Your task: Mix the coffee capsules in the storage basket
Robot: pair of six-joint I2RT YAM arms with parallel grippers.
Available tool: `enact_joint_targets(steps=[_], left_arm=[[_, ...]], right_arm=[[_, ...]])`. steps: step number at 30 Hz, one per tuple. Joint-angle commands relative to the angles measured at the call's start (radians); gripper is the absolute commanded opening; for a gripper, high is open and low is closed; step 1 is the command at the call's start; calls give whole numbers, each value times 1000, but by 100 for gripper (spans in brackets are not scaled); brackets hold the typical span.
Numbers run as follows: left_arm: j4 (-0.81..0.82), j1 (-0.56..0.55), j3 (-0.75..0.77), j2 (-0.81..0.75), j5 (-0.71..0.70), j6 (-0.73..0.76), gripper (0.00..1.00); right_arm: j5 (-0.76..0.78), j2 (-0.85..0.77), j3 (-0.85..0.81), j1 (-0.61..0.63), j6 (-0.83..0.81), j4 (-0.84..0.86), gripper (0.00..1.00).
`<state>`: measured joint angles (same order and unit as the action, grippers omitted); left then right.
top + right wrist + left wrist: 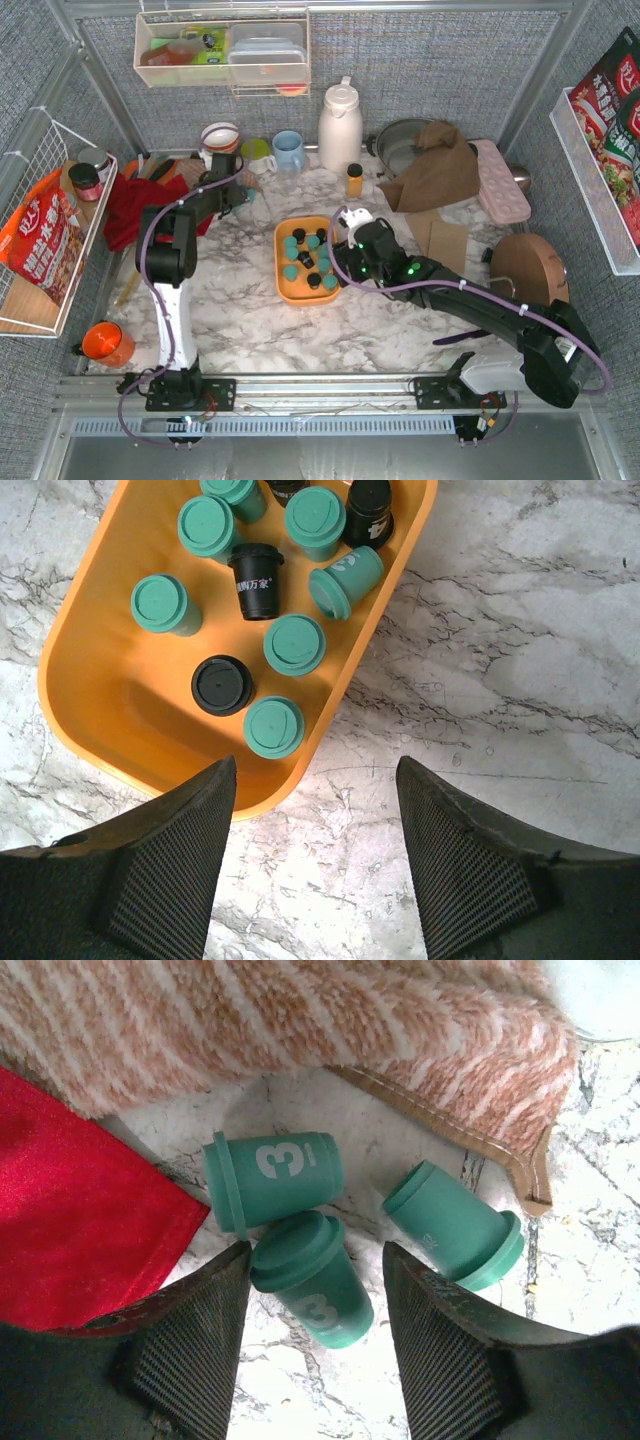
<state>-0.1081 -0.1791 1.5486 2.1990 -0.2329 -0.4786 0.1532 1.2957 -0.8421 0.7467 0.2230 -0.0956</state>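
Observation:
The orange storage basket [300,293] sits mid-table and holds several teal and a few black coffee capsules [306,255]. In the right wrist view the basket [110,700] shows upright teal capsules [273,726], black ones [221,684] and one teal capsule on its side. My right gripper [315,765] is open and empty, over the basket's near right corner and the marble beside it; it also shows from above [345,262]. My left gripper [242,192] is open at the back left. Three teal capsules lie on the marble there; one [315,1280] lies between my open fingers [200,1340], the others [275,1175] [455,1222] just beyond.
A red cloth [70,1210] and a striped towel [300,1020] lie close around the loose capsules. A white jug [340,125], amber bottle [354,180] and blue mug [288,150] stand behind the basket. A brown cloth [435,165], a pink tray [500,180] and a wire basket [40,240] flank it.

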Motion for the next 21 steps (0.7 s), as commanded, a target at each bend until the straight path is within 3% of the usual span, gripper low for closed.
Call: enact_joint_targets(steps=[1,4,10,16,21], left_arm=[[-33,3,16,24,42,3,64],[-45,2,26,37,36,16,62],[-36,1,3,16,37,35,41],[-23,1,-56,-60,34,46,38],[24,-30,-164,-217,65,62,38]], right_arm=[[-8,-4,3,-6,13,25,70],[-10,-4,5,-10,15,26,70],[-17,-1,6,-17,19,28,70],[-20,-1,8,-22,21,29,70],[-18,-3,12,-29,22,29,70]])
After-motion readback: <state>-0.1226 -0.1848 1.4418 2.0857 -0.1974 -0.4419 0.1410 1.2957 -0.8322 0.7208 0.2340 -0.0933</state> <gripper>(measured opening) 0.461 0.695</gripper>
